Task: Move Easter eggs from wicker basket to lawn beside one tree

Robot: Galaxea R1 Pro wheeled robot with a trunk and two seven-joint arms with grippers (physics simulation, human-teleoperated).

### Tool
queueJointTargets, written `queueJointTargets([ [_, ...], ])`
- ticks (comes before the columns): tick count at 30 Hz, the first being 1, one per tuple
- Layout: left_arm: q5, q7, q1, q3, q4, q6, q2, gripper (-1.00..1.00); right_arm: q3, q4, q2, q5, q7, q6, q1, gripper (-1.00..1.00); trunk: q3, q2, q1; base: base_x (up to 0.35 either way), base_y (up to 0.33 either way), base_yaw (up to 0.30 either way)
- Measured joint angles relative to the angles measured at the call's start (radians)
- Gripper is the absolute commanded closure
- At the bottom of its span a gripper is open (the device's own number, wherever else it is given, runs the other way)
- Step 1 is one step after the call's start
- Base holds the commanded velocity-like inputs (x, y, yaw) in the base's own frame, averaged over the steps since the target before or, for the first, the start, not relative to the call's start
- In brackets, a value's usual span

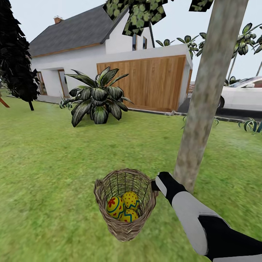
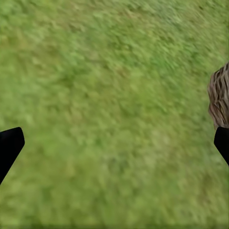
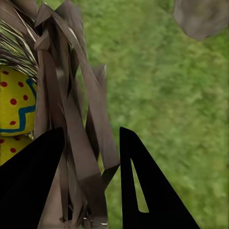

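The wicker basket (image 1: 125, 229) is held above the lawn (image 1: 47, 163), just left of the foot of the pale tree (image 1: 203, 98). Three yellow Easter eggs lie inside it: one with a red flower (image 1: 114, 206), one with red dots (image 1: 130, 199) and one at the front (image 1: 128, 216). My right gripper (image 1: 154, 185) is shut on the basket's right rim. In the right wrist view, the gripper (image 3: 90, 131) has its fingers on either side of the wicker wall (image 3: 76, 114), with a dotted egg (image 3: 16, 102) inside and the tree (image 3: 202, 16) beyond. My left gripper (image 2: 119, 138) is open over grass, with the basket's edge (image 2: 220, 95) beside it.
A big leafy plant (image 1: 96, 96) grows on the grass farther back. Behind it stand a white house (image 1: 80, 47) with a wooden garage front (image 1: 149, 82). A white car (image 1: 242, 92) is parked at the far right. A dark conifer (image 1: 16, 54) rises at the left.
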Motion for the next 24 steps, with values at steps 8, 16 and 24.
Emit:
queueJointTargets([
  [8,-0.002,0.000,0.000,0.000,0.000,0.000,0.000,-1.00,-0.001,0.000,0.000,-0.001,0.000,0.000,0.000,1.00,-0.025,-0.056,0.031,0.000,0.000,0.000],
  [16,-0.005,-0.003,0.000,-0.001,0.000,0.000,0.000,-1.00,0.000,0.000,0.000,-0.001,0.000,0.000,0.000,1.00,-0.050,-0.112,0.061,0.000,0.000,0.000],
  [24,-0.005,-0.003,0.000,-0.002,0.001,0.000,0.000,-1.00,0.000,0.000,0.000,-0.001,0.001,0.000,0.000,1.00,-0.075,-0.168,0.092,0.000,0.000,0.000],
])
